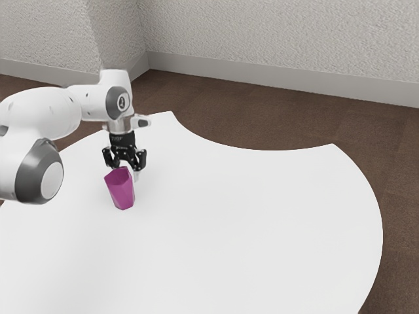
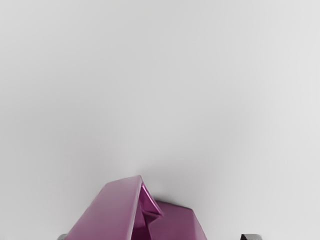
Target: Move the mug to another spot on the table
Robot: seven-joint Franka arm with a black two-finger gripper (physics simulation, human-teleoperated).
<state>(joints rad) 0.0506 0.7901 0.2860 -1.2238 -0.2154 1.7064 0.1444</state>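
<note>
Jaws are seen spread on the gripper [image 1: 124,166] just above the mug [image 1: 120,189], which is stood on the table [image 1: 262,229]; the rim should be centred between them before closure is commanded, so tipping is avoided.

The arm [image 1: 46,114] is wearing smooth, rounded white shells, with a big grey disc cap [image 1: 40,175] sitting at its 7 o'clock end and a smaller grey cap [image 1: 120,101] carrying a pale ring mark at the wrist. At 6 o'clock below that wrist, the black gripper [image 1: 124,165] is showing two stubby fingers [image 1: 109,159], possibly pale-tipped.
</note>
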